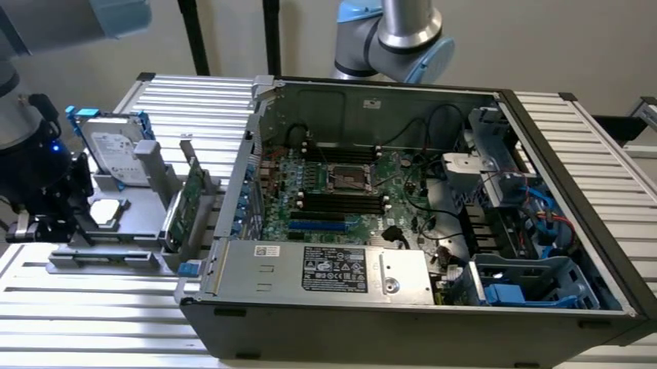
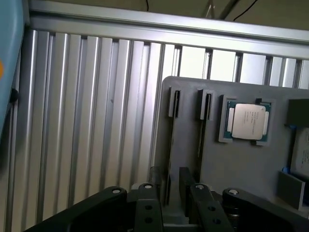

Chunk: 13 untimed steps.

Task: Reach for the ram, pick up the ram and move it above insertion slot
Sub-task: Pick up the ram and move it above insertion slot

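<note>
Ram stick (image 2: 169, 145), as far as can be told, stands on edge in a slot of the grey holder (image 2: 241, 169) on the slatted table (image 2: 96, 121), showing as a thin dark strip. The gripper (image 2: 169, 178) hovers over it, jaws apart and straddling that strip. It is probably light, stiff and fragile, so it is best pinched gently across its flat faces near mid-length, clear of the contact edge.
</note>
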Each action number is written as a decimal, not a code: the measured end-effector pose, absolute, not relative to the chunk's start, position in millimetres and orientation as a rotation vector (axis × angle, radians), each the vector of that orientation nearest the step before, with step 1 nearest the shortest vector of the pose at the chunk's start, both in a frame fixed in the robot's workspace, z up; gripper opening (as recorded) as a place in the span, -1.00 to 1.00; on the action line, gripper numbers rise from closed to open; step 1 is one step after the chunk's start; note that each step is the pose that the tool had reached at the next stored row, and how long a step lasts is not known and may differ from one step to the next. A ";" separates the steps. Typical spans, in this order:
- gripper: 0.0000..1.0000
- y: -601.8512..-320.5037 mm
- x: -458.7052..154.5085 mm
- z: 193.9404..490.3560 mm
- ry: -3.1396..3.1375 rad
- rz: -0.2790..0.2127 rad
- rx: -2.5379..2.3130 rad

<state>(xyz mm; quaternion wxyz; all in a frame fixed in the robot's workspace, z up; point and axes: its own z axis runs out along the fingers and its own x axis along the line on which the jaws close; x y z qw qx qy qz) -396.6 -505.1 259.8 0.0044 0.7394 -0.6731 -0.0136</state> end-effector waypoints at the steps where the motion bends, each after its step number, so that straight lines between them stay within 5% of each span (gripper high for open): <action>1: -0.39 -505.1 -396.6 258.0 -2.110 -0.043 2.316; 13: -0.39 -505.1 -396.6 236.1 -2.129 -0.043 2.299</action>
